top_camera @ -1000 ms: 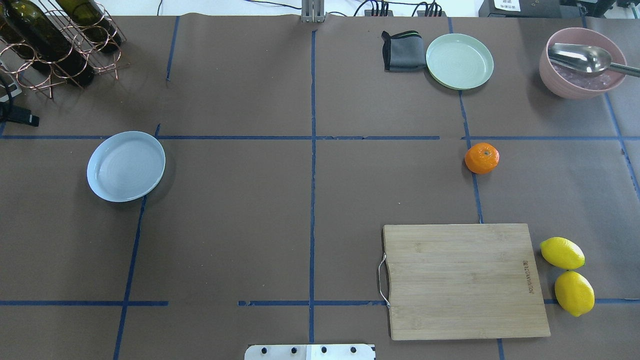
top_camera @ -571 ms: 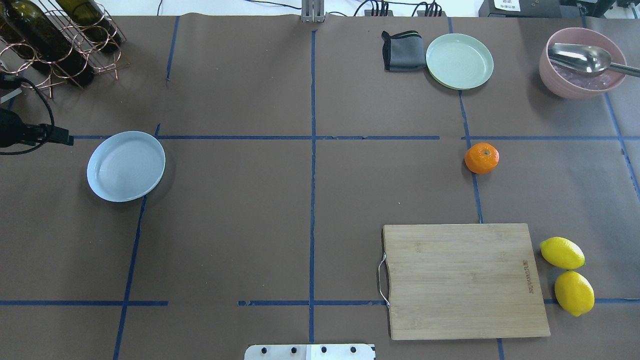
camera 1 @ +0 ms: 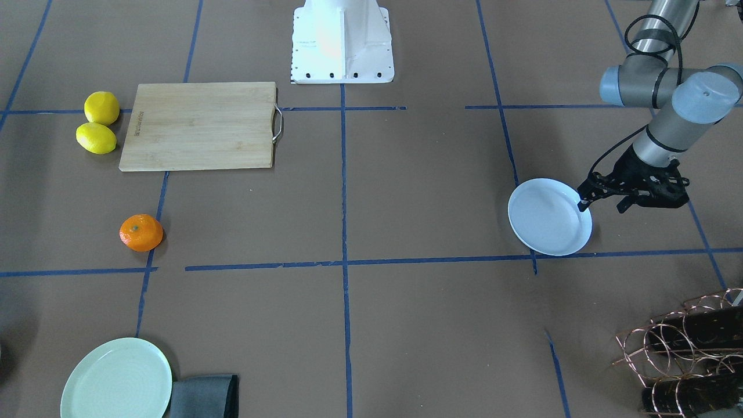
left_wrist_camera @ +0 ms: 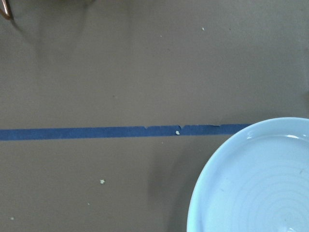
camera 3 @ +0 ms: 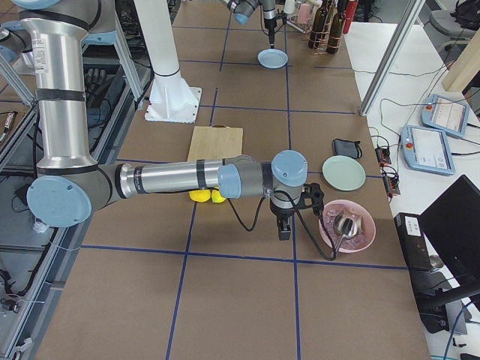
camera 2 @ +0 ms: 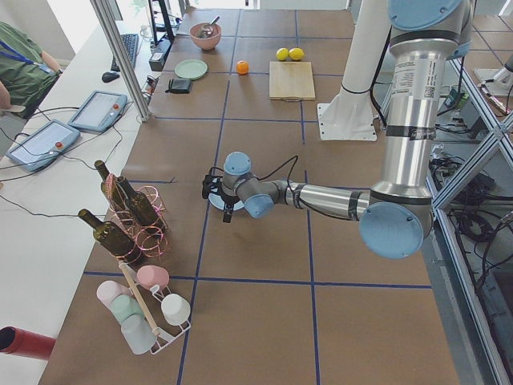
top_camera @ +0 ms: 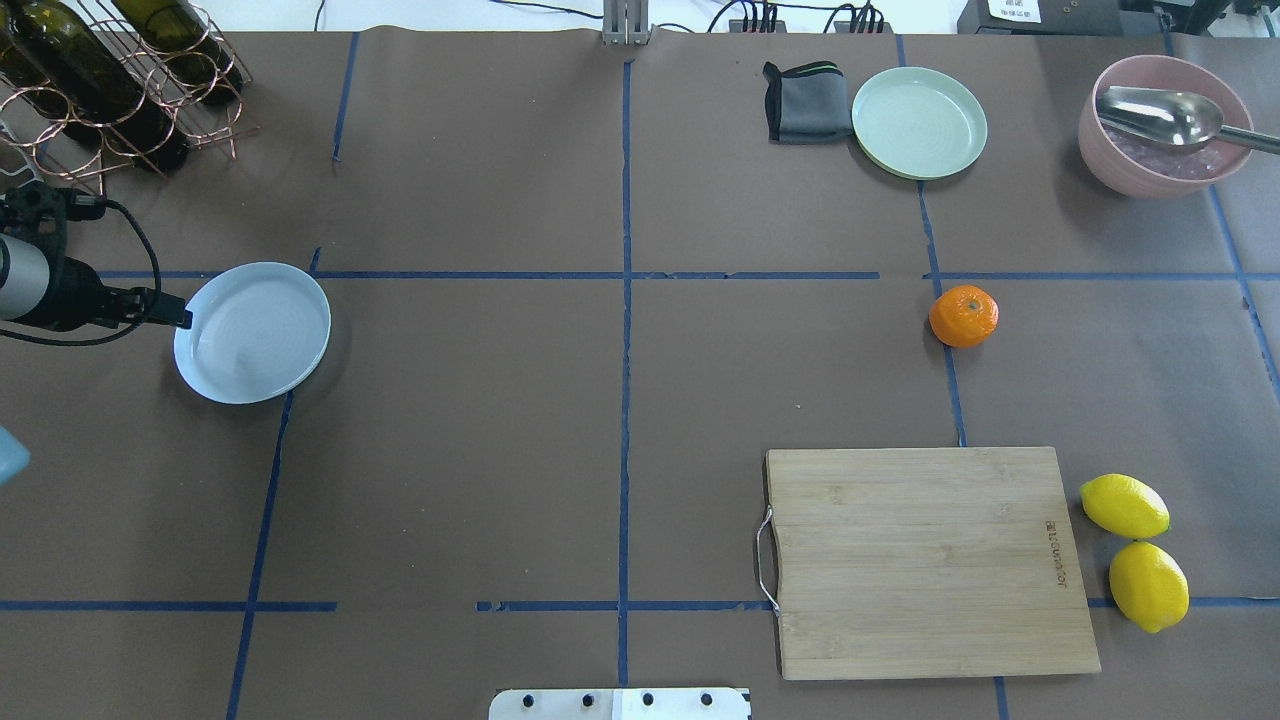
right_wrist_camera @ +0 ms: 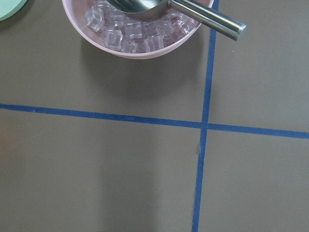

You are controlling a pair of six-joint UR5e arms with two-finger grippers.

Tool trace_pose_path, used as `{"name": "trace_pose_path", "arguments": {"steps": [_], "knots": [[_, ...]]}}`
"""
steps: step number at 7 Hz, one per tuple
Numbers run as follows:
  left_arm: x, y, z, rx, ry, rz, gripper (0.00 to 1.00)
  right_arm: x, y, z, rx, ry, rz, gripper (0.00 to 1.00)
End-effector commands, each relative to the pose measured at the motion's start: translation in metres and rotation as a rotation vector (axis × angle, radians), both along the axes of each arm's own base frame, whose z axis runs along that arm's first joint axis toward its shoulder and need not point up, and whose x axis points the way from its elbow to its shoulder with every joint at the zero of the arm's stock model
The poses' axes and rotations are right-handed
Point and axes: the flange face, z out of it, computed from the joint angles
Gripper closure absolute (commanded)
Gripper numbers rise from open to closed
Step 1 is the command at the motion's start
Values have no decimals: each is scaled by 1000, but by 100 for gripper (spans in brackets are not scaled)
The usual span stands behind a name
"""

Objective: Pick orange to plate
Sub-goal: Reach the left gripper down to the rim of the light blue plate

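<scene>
**Orange lies far from the white plate; left gripper hangs at the plate's edge**

A brown paper-covered table (top_camera: 500,400) marked with blue tape lines, seen from above. The orange (top_camera: 963,316) sits on the paper in the robot's right half, on a tape line, between a pale green plate (top_camera: 919,122) farther back and a wooden cutting board (top_camera: 930,560) nearer the robot. Nothing is touching it. The white plate (top_camera: 252,333) lies flat in the robot's left half, well apart from the orange.

The left gripper (top_camera: 182,319) points down at the plate's outer edge, on the side away from the orange. Its wrist camera looks down on the rim from above. Its fingers are wide open; whether they touch the rim cannot be told.

The right gripper (camera 3: 284,231) shows only in the side view. It hangs over the paper just beside a pink bowl (top_camera: 1090,150) of ice cubes with a metal scoop (top_camera: 1160,115) in it. Its fingers are wide apart.

Two lemons (top_camera: 1125,505) lie touching each other beside the board. A grey cloth (top_camera: 800,102) sits against the green plate. A copper wine rack (top_camera: 110,80) with bottles stands at the far left corner.
</scene>
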Motion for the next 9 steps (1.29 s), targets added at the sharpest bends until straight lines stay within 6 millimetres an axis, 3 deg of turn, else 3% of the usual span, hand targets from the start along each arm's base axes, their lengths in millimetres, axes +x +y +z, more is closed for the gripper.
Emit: {"name": "trace_pose_path", "arguments": {"steps": [1,3,4,7,8,9], "knots": [[19,5,3,-10,-6,21,0,0,0,-1,1,-2,1,0],[28,3,5,-9,-16,19,6,0,0,0,-1,-2,1,0],[28,3,5,-8,-16,18,23,0,0,0,-2,-2,1,0],[28,4,5,-5,-17,20,86,0,0,0,-1,-2,1,0],[28,4,5,-4,-18,21,100,0,0,0,-1,-2,1,0],[26,4,0,10,-14,26,100,0,0,0,-1,-2,1,0]]}}
